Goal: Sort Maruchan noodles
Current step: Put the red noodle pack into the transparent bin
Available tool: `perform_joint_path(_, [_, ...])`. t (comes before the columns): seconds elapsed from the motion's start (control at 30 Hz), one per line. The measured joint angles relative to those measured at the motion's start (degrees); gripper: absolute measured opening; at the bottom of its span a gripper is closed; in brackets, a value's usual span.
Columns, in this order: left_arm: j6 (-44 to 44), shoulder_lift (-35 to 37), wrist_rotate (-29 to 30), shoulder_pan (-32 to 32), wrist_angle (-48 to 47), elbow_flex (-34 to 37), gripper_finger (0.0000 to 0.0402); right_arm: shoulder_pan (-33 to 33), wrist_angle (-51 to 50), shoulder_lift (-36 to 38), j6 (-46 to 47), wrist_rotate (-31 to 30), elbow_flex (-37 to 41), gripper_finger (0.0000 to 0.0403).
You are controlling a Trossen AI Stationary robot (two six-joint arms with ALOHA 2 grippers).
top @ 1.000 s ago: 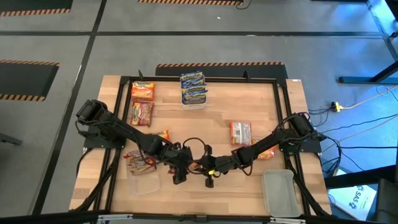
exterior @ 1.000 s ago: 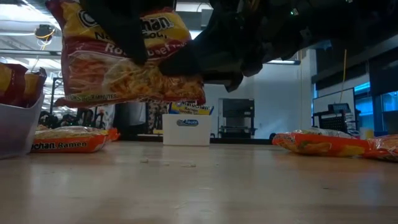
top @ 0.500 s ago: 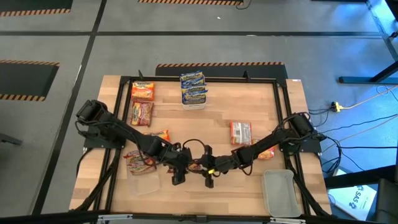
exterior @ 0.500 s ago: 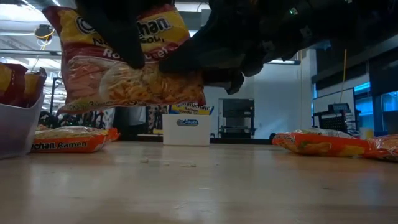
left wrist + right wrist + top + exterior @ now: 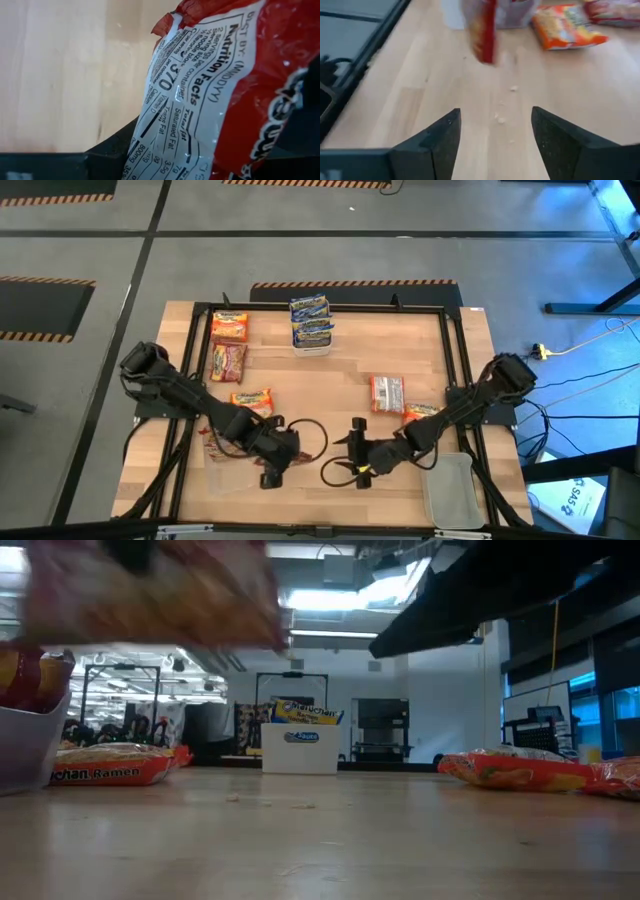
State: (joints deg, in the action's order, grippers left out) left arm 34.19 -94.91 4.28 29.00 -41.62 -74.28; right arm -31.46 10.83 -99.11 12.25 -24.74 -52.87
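My left gripper (image 5: pixel 280 462) hangs over the near middle of the table, shut on a red Maruchan noodle packet (image 5: pixel 220 85), which shows blurred and high in the low view (image 5: pixel 150 590). My right gripper (image 5: pixel 348 452) stands to its right, open, with only bare table between its fingers (image 5: pixel 492 130). Loose packets lie flat: an orange one (image 5: pixel 230 327), a red one (image 5: pixel 228 362) and another orange one (image 5: pixel 250 400) on the left, a red one (image 5: pixel 387 392) and an orange one (image 5: pixel 425 415) on the right. Blue packets (image 5: pixel 310 320) stand in a white tub. My left gripper pinches the red packet between its two fingers, with the back face and its nutrition panel (image 5: pixel 180 115) toward the wrist camera. The fingers come from above, slanting down. The packet hangs below them, clear of the table. Where on the packet they grip is hidden.
A clear tub (image 5: pixel 232 472) at the near left holds a red packet (image 5: pixel 215 442). A grey tub (image 5: pixel 450 490) sits at the near right corner. A black frame (image 5: pixel 320 308) runs around the table. Bare wood lies between the two grippers and along the near edge.
Both grippers were together on the red packet at the near middle. My right gripper has let go of it and drawn back toward the table's right edge. My left gripper has carried the packet up and toward the table's left and near edges.
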Motion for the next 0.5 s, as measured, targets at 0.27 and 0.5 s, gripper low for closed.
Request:
perform_joint_path(0.27, [6.5,0.2,-0.5,6.7,-20.3,-10.4,0.0184,0.0,1.3,-0.4,2.6,-2.4,0.2,0.0218])
perform_joint_path(0.5, [18.9,0.2,3.8,16.6,-26.6,-8.6,0.0184,0.0,3.0,-0.4,2.5,-3.2,0.2,0.0218])
